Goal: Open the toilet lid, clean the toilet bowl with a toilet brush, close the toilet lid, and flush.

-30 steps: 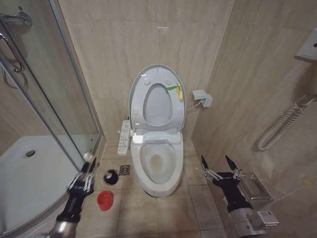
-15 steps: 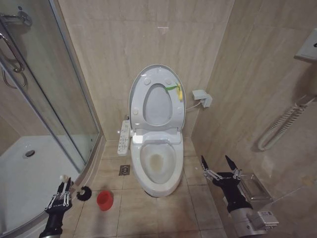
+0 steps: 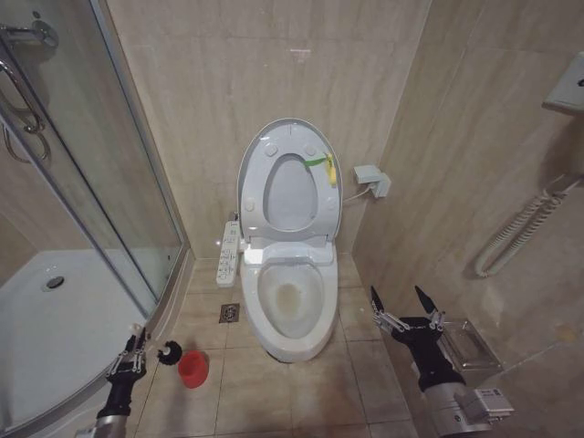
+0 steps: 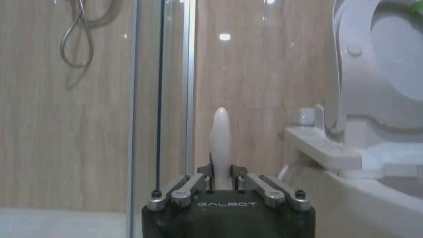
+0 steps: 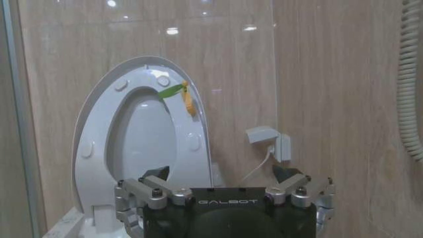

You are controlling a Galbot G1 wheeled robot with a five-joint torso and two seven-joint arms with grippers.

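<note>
The toilet lid (image 3: 288, 137) stands upright against the wall with the ring seat raised in front of it; a green and yellow tag hangs on it. Below, the toilet bowl (image 3: 290, 306) is uncovered, with a yellowish patch inside. My left gripper (image 3: 134, 353) is low at the left, beside the shower edge, shut on the toilet brush handle (image 4: 220, 141). The brush's dark head (image 3: 169, 351) hovers just left of the red cup holder (image 3: 192, 368). My right gripper (image 3: 401, 306) hangs open to the right of the bowl, facing the raised lid (image 5: 142, 144).
A glass shower enclosure (image 3: 100, 182) and its white tray (image 3: 55, 319) fill the left side. A button panel (image 3: 228, 251) and floor drain (image 3: 230, 313) lie left of the bowl. A wall socket box (image 3: 372, 180), a coiled hose (image 3: 520, 228) and a metal rack (image 3: 465, 342) are on the right.
The left arm dropped and drew back to the left with the brush, then eased right, so the head moved from near the bowl to beside the red cup. The right arm stayed still.
</note>
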